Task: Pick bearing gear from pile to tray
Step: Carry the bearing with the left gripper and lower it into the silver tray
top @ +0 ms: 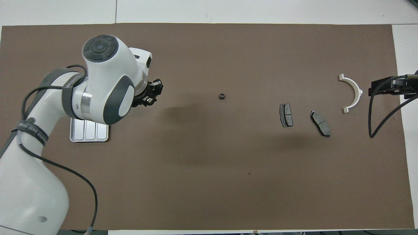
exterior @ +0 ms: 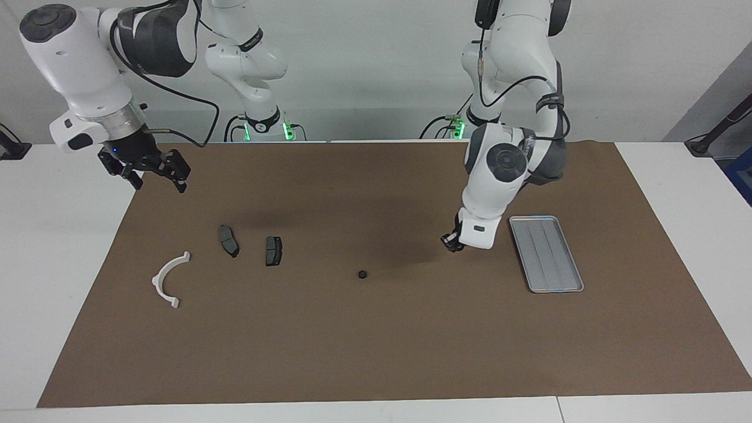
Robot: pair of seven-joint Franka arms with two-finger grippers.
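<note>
Two dark grey brake pads [exterior: 228, 240] [exterior: 273, 251] lie near a white half-ring plastic bracket [exterior: 169, 278] toward the right arm's end of the brown-matted bench [exterior: 376, 341]; a tiny black round bearing gear [exterior: 362, 274] sits mid-mat. Left end effector [exterior: 452, 242] hangs just beside the ridged silver-grey metal tray [exterior: 546, 254], nearly clenched, on what one cannot tell. Right end effector [exterior: 158, 176] waits released over the mat's edge

no legible text, number or sign appears in either view. a dark band on the left arm [top: 32, 132] carries light lettering too small to read; similar marks sit on a band of the right arm [exterior: 249, 41], likewise unreadable. no labels show on the parts or the surface [exterior: 376, 341].
</note>
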